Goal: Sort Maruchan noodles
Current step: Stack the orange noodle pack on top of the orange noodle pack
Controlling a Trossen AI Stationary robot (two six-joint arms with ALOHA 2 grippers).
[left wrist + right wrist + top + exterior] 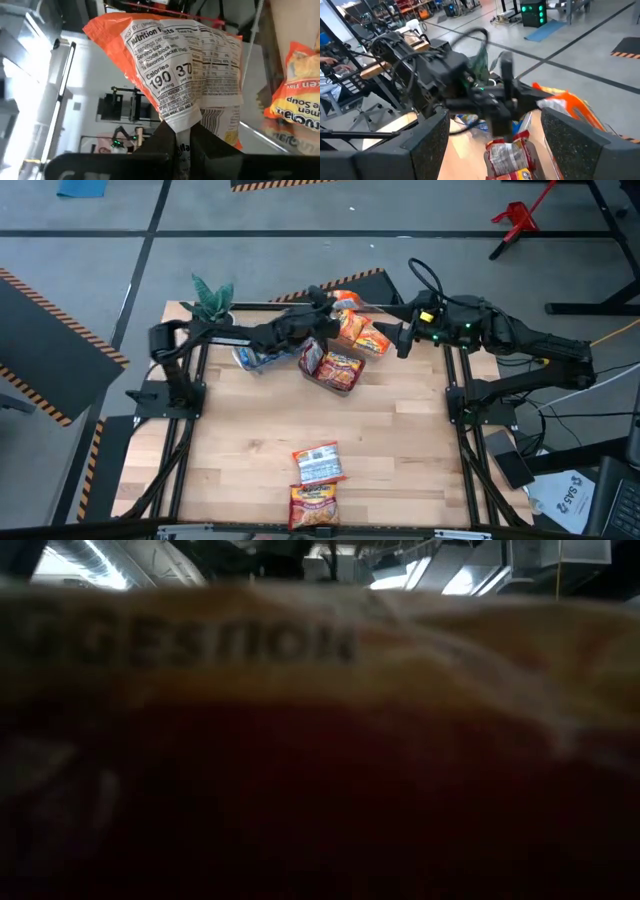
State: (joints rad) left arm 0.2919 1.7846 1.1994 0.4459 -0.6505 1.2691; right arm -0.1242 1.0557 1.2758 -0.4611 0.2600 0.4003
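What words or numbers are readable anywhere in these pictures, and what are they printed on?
"Nutrition Facts", "Calories 190", "37": back of the orange packet pinched in the left gripper.
"GESTION": blurred wrapper filling the low view; the letters before it are lost.
"SAS", doubtful: white sheet on the floor right of the table.
"men Soup", "ken Fla": parts of the upside-down print on the yellow packet.
Most fine print on the packets: too blurred or small to read.

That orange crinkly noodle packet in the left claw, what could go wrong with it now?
The left claw pinches only one end of the orange crinkly plastic noodle packet, so it might slip out. The open right claw faces it closely, so the arms might bump. Another packet blocks the low view.
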